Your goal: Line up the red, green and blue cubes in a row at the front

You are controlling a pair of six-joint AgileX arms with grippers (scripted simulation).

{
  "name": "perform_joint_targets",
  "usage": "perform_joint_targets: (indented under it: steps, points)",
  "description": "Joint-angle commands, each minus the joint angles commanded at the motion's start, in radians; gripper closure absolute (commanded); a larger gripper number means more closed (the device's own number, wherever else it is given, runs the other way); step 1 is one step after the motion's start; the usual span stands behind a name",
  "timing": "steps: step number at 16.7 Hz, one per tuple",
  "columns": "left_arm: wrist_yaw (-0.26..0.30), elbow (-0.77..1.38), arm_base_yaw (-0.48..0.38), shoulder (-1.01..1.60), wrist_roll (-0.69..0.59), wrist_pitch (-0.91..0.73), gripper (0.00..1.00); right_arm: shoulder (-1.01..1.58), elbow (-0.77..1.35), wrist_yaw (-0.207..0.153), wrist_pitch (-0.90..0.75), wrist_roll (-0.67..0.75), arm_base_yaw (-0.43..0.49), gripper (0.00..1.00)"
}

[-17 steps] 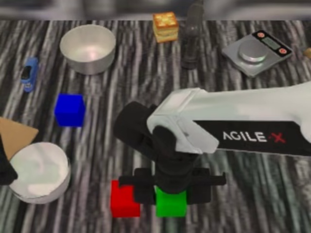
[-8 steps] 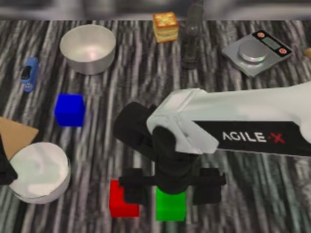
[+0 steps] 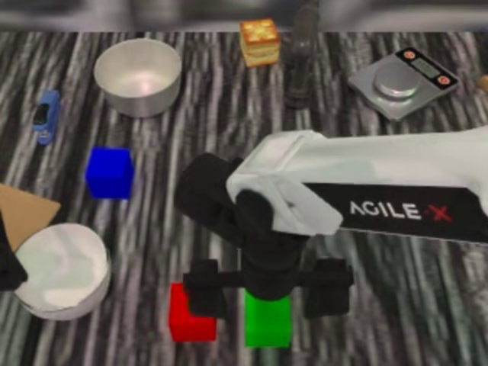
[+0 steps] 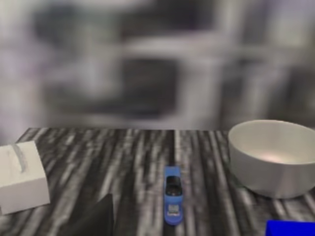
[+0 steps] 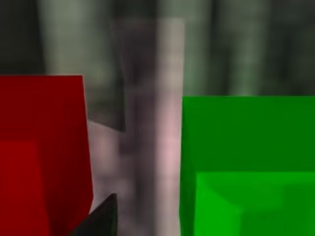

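Note:
At the front of the table the red cube (image 3: 191, 320) and the green cube (image 3: 268, 322) stand side by side with a small gap between them. My right gripper (image 3: 267, 293) hovers open just above the green cube, its fingers spread wide and holding nothing. The right wrist view shows the red cube (image 5: 39, 147) and green cube (image 5: 246, 162) apart, with one dark fingertip (image 5: 101, 219) between them. Farther back on the left stands the blue cube (image 3: 109, 172), alone; its corner (image 4: 290, 228) shows in the left wrist view. My left gripper (image 3: 6, 267) is parked open at the left edge.
An off-white bowl (image 3: 138, 75) stands at the back left and a white bowl (image 3: 61, 268) at the front left. A light-blue gadget (image 3: 46, 116), an orange-yellow block (image 3: 259, 41), a dark upright object (image 3: 301, 57), a scale (image 3: 402, 80) and a brown board (image 3: 23, 213) are also there.
My right gripper's fingers have spread apart and let go of the green cube, which now rests beside the red cube. The left arm has not moved.

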Motion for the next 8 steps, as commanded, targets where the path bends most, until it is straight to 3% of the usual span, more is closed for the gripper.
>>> perform_joint_targets:
  steps: [5,8]
  points:
    - [0.000,0.000,0.000,0.000,0.000,0.000,0.00,-0.057,0.116,-0.001,-0.185,0.000,0.003,0.00]
    - [0.000,0.000,0.000,0.000,0.000,0.000,0.00,-0.070,0.135,-0.001,-0.210,-0.002,0.003,0.00]
